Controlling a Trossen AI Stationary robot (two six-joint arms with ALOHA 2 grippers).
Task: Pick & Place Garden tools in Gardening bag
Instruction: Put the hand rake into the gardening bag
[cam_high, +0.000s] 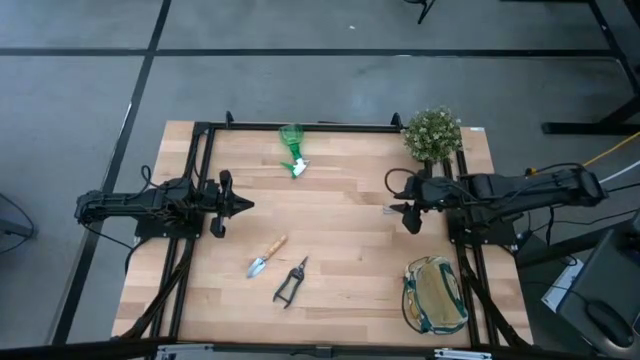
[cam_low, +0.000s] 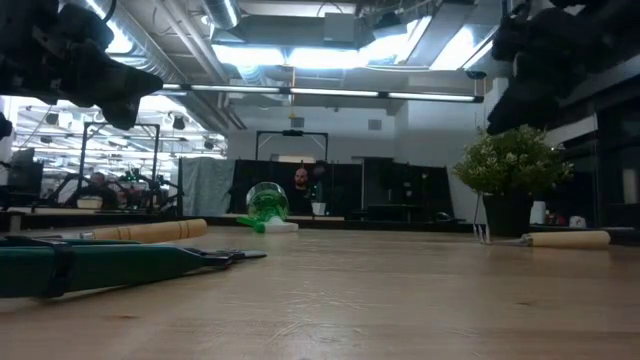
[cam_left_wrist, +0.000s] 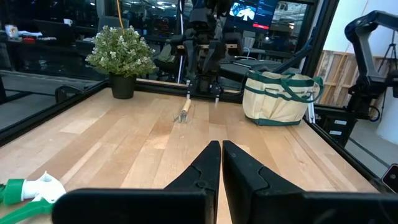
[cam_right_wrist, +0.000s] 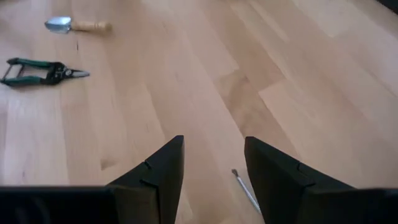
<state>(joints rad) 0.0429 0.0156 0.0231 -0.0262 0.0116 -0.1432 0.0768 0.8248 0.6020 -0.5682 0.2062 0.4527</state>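
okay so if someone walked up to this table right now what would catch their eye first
Probably the bright green spray bottle lying on its side near the table's far edge, and the bushy potted plant at the far right corner. Next, the trowel and pruning shears side by side near the front middle, with the gardening bag at the front right corner. The left gripper and right gripper hover empty at either side.
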